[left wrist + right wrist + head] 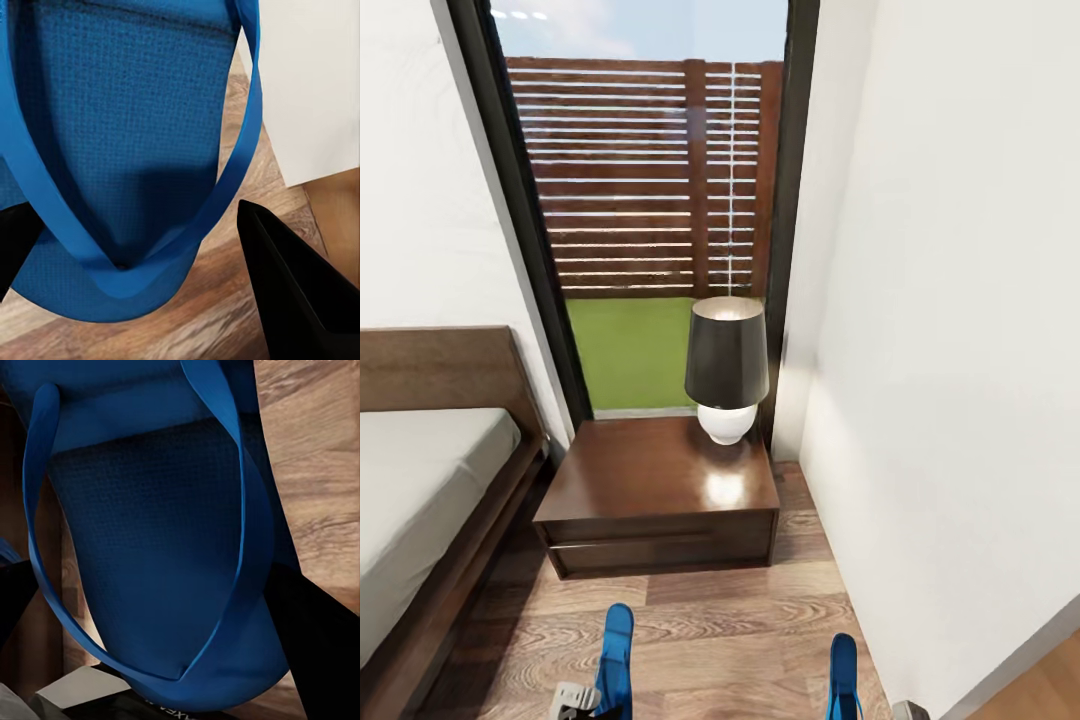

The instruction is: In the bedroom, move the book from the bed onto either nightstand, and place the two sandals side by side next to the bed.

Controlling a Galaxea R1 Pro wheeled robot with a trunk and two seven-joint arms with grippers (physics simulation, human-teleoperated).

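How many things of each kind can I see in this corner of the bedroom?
Blue sandals: 2, one in the left claw, one in the right claw
Nightstand: 1
Lamp: 1
Bed: 1
Window: 1
Total: 6

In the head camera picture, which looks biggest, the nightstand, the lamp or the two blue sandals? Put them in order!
1. nightstand
2. lamp
3. Left sandal and right sandal: alike, both cut off by the picture's edge, so I can't rank them.
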